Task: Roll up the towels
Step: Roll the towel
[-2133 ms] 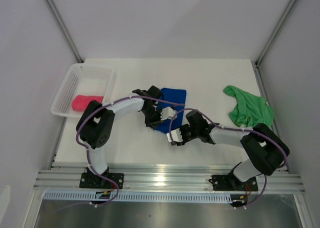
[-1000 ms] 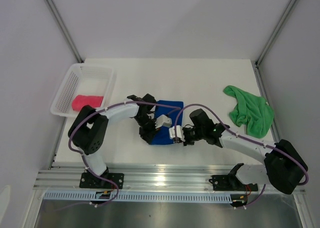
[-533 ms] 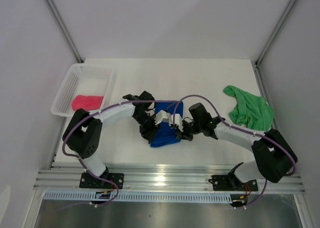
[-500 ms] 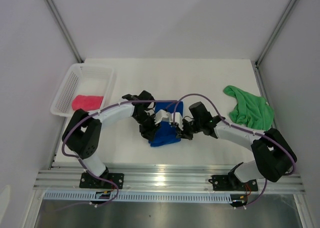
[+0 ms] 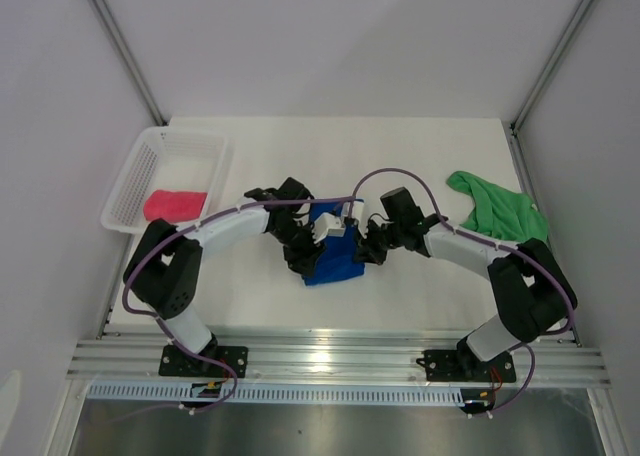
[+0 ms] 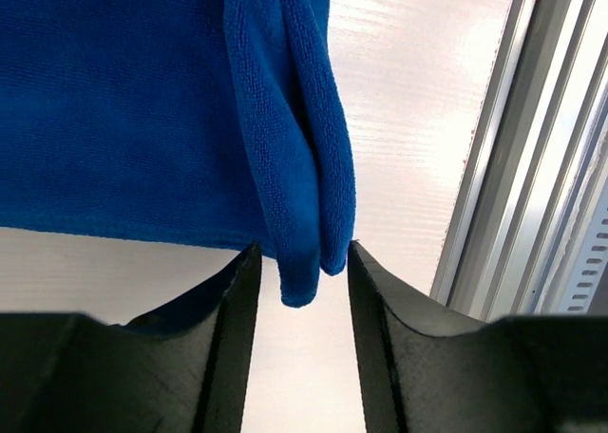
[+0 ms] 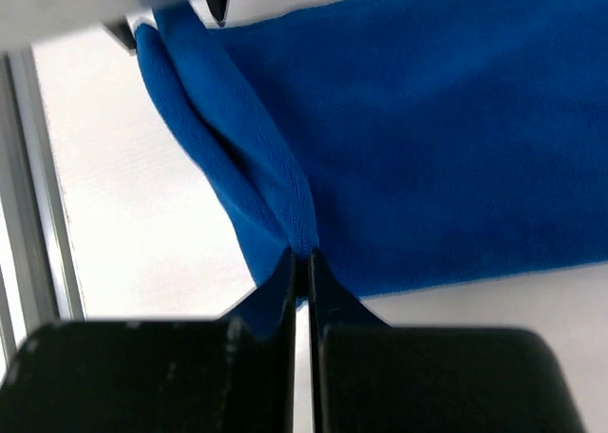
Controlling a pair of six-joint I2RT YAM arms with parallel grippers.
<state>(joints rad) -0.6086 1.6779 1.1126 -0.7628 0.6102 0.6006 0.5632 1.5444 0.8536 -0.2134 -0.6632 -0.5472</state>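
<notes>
The royal blue towel (image 5: pixel 335 261) lies partly folded on the table between my two grippers. My left gripper (image 5: pixel 314 246) is at its left side. In the left wrist view the left gripper (image 6: pixel 302 254) is open, and a folded corner of the blue towel (image 6: pixel 142 101) hangs loosely between its fingertips. My right gripper (image 5: pixel 360 248) is at the towel's right side. The right wrist view shows the right gripper (image 7: pixel 304 257) shut on a raised fold of the blue towel (image 7: pixel 427 120). A crumpled green towel (image 5: pixel 500 216) lies at the right. A pink-red towel (image 5: pixel 172 205) sits rolled in the basket.
A white mesh basket (image 5: pixel 190 146) stands at the table's left edge. Metal frame rails (image 5: pixel 340 356) run along the near edge, also seen as the rail (image 6: pixel 532 167) close to the towel's corner. Grey walls enclose the table on three sides.
My left jaws have opened and let go of the towel's fold. The right gripper has shifted slightly towards the back.
</notes>
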